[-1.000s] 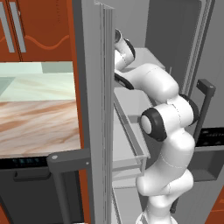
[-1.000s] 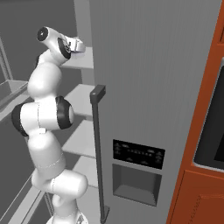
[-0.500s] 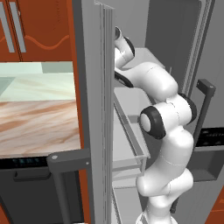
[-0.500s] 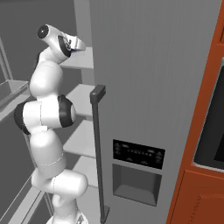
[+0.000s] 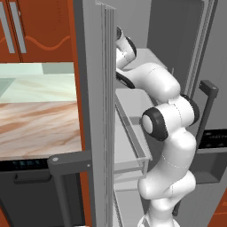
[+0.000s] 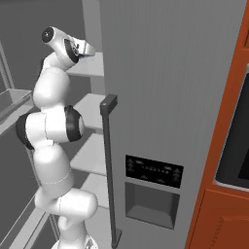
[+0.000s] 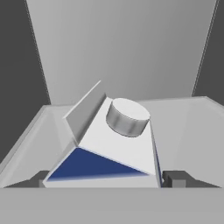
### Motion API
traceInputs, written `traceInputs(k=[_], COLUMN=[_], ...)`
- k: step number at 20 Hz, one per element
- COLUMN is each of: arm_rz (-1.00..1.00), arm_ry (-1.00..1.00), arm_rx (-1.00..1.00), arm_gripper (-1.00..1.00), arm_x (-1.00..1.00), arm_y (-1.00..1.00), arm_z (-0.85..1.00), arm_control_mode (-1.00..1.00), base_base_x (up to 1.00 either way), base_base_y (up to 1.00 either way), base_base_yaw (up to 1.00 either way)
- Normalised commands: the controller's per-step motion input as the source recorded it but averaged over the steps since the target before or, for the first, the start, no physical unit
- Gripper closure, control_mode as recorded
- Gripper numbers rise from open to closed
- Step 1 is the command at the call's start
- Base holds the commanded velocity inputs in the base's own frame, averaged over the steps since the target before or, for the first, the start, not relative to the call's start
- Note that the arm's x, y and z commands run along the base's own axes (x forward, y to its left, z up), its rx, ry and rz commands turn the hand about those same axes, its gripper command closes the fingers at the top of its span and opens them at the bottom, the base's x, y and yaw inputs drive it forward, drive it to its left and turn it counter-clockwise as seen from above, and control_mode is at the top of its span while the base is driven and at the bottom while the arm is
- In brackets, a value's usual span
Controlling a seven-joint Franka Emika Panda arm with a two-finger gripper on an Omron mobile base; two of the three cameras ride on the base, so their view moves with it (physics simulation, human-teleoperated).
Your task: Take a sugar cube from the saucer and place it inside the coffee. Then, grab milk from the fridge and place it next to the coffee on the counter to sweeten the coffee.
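The milk (image 7: pixel 118 148), a white gable-top carton with a dark blue band and a grey round cap, stands upright on a pale fridge shelf right in front of the hand camera. My gripper (image 7: pixel 107 179) straddles it, one dark fingertip (image 7: pixel 41 179) against its left side and the other against its right side. In the base views my arm (image 5: pixel 170 115) reaches up into the open fridge (image 5: pixel 173 31) at an upper shelf, with the hand behind the door edge. The counter (image 5: pixel 35 124) lies left of the fridge. The saucer and the coffee are out of view.
The open left fridge door (image 5: pixel 95 111) with its dark bar handle (image 5: pixel 66 177) stands between the arm and the counter. Door bins (image 5: pixel 133 133) sit close beside the arm. The shut right door (image 6: pixel 170 73) has a handle (image 6: pixel 109 160) and a dispenser panel (image 6: pixel 153 170).
The hand has edged slightly deeper onto the upper fridge shelf. The rest of the arm and the scene look the same.
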Motion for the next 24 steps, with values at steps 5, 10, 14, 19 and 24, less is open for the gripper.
traceInputs(k=[5,10,14,19,24], arm_rz=[0.0,0.0,0.0,0.0,0.0], arm_ry=[-0.02,-0.07,-0.13,-0.11,-0.03], arm_rx=[0.0,0.02,0.05,0.07,0.12], arm_gripper=[1.0,1.0,1.0,1.0,1.0], arm_x=[-0.48,-0.71,-0.96,-1.0,-1.0], arm_y=[-0.27,-0.49,-0.34,-0.01,0.0], arm_z=[0.0,0.0,0.09,0.28,0.41], arm_control_mode=[-1.0,-1.0,-1.0,-1.0,-1.0], base_base_x=[0.0,0.0,0.0,0.0,0.0], base_base_y=[0.0,0.0,0.0,0.0,0.0], base_base_yaw=[0.0,0.0,0.0,0.0,0.0])
